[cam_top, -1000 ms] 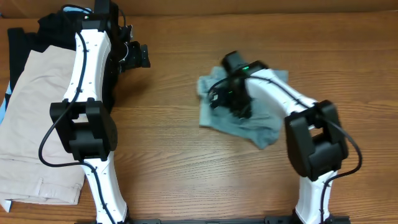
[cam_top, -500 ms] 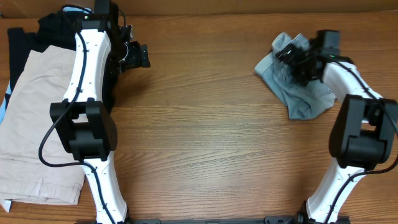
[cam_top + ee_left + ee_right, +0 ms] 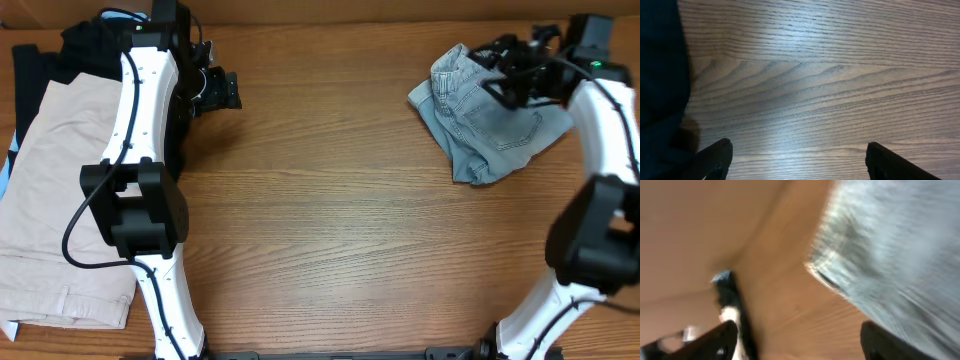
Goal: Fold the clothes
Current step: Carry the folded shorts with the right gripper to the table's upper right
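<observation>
The light blue denim shorts lie crumpled on the wooden table at the far right, with a back pocket facing up. My right gripper hovers over their upper right part. In the blurred right wrist view its fingers are wide apart with bare wood between them, and the denim fills the upper right. My left gripper is open and empty at the back left, over bare wood in its wrist view.
Beige khaki shorts lie flat along the left edge. A black garment lies behind them and shows at the left of the left wrist view. A bit of light blue cloth peeks out at the left edge.
My right arm swung from the table's centre to the far right back, dragging the denim shorts along. Its fingers now stand open above them. The left arm has not moved.
</observation>
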`<state>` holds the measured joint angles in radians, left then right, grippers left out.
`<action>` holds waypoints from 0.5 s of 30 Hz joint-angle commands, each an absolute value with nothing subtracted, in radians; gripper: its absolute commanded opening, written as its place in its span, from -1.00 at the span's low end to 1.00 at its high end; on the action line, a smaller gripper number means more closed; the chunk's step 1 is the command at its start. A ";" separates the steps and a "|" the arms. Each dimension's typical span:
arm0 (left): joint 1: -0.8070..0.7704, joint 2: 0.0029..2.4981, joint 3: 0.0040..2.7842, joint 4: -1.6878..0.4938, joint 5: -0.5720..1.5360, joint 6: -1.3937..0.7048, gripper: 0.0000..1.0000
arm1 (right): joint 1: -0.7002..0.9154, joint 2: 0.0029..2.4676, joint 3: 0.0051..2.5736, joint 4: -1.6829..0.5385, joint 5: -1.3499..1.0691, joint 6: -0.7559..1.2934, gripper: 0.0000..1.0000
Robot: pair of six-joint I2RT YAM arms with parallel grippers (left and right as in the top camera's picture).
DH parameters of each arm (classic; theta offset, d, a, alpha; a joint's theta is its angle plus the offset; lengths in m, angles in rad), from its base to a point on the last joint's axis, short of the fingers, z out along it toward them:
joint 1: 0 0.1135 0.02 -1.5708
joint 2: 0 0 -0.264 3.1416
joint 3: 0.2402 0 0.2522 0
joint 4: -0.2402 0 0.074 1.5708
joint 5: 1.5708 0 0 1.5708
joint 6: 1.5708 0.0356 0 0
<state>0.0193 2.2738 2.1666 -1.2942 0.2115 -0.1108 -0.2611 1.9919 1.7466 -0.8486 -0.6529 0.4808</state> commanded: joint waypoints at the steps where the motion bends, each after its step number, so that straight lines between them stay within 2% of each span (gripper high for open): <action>1: 0.012 2.269 2.179 -1.297 0.207 -0.128 0.74 | -0.270 1.909 1.778 -0.962 -0.320 0.427 0.79; 6: 0.012 2.269 2.179 -1.298 0.207 -0.128 0.74 | -0.232 1.930 1.717 -1.141 -0.068 0.370 0.91; 12: 0.007 2.269 2.179 -1.298 0.207 -0.133 0.74 | -0.196 1.941 1.544 -1.079 -0.065 0.424 0.91; 15: 0.006 2.269 2.179 -1.298 0.207 -0.135 0.74 | -0.173 1.942 1.458 -1.008 -0.067 0.442 0.82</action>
<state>0.0193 2.2738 2.1666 -1.2945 0.2115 -0.1192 -0.1917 1.9369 1.5177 -1.0431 -0.1143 0.4126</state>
